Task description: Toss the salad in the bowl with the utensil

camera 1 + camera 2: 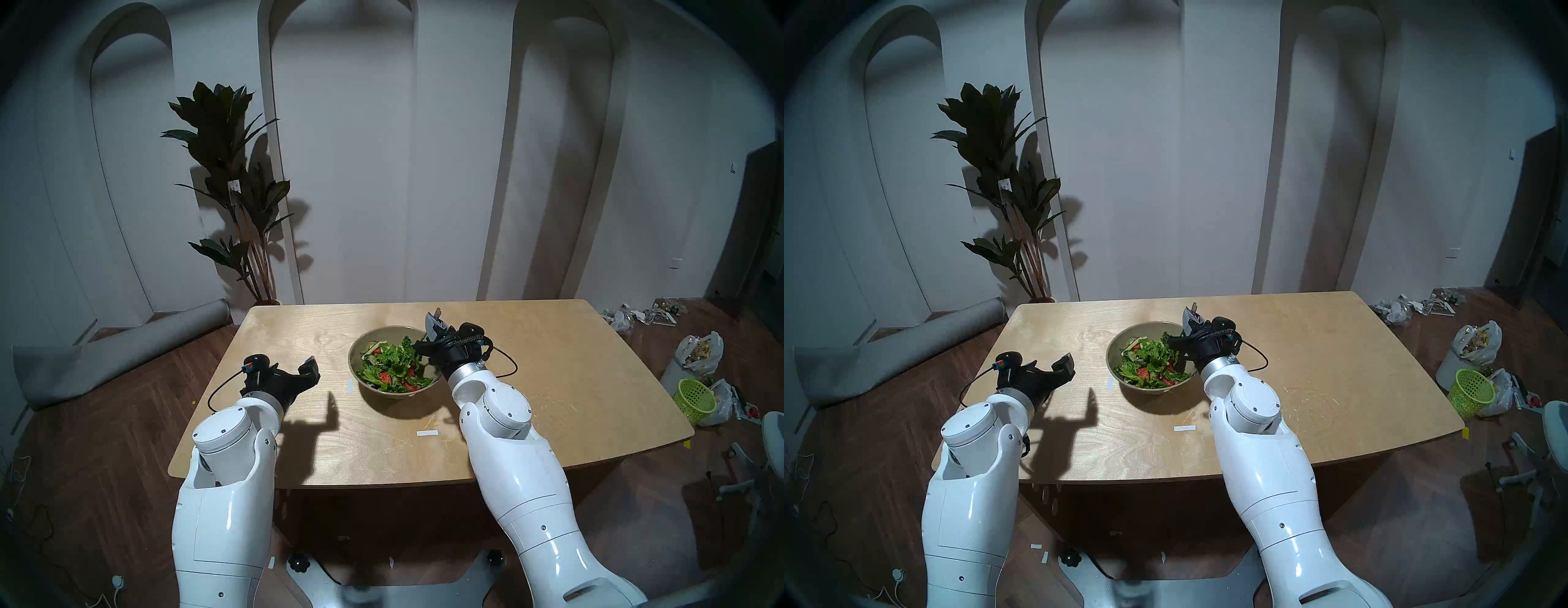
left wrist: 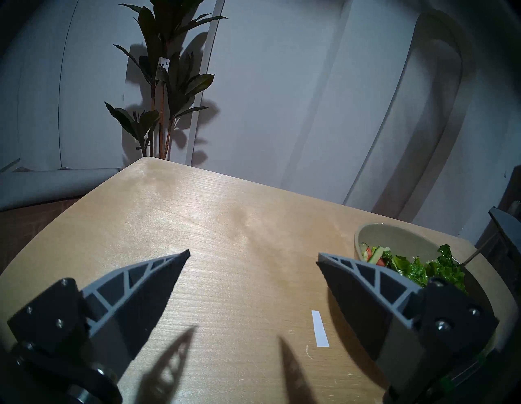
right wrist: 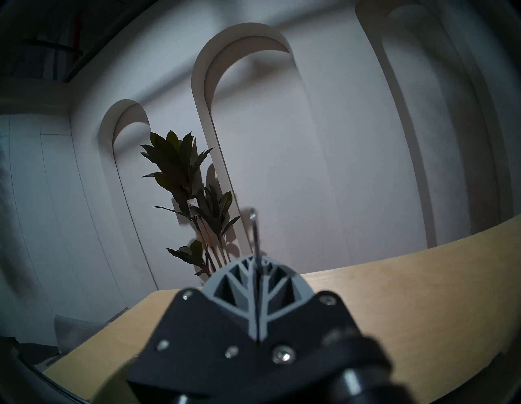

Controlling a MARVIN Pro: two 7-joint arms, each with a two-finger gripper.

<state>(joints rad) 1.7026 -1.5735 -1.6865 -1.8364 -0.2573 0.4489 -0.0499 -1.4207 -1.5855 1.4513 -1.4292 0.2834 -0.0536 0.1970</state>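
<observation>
Overhead, left gripper (image 1: 312, 368) gapes above wooden table (image 1: 551, 361) — right gripper (image 3: 258, 261) clamps spoon (image 3: 255, 234) — arched walls behind.

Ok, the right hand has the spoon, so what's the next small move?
Probably sweep the spoon sideways through the salad. The right hand grips its handle beside the bowl's far right rim, the thin handle slants down into the leaves, and the left hand waits open, clear of the bowl.

You are looking at the olive-beige bowl (image 1: 392, 392) sitting upright near the table's middle, with the salad (image 1: 392, 365) of green lettuce, red tomato and cucumber heaping inside. The thin silver spoon (image 2: 476, 255) is slanting into the greens from the bowl's two o'clock side.
</observation>
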